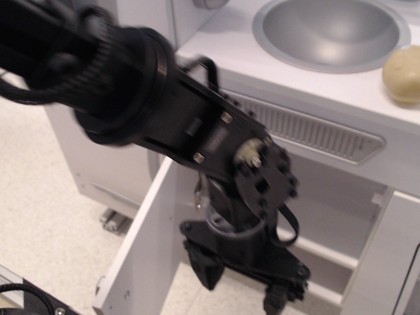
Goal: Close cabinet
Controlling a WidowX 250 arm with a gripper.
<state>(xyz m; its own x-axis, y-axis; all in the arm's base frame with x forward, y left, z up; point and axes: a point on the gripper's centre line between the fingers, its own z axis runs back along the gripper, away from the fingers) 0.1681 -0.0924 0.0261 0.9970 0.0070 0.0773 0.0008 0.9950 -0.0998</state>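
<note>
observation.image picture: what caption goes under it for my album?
Black robot pincer hangs by the open flat white cabinet door, below a round silver sink.

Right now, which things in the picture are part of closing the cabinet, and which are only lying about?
For the job:
- cabinet, compartment open
- its door, swung out
- gripper, low in front of the opening; the state of its fingers cannot be told

Just there:
- sink bowl
- pale round object beside it
- grey vent panel
</note>
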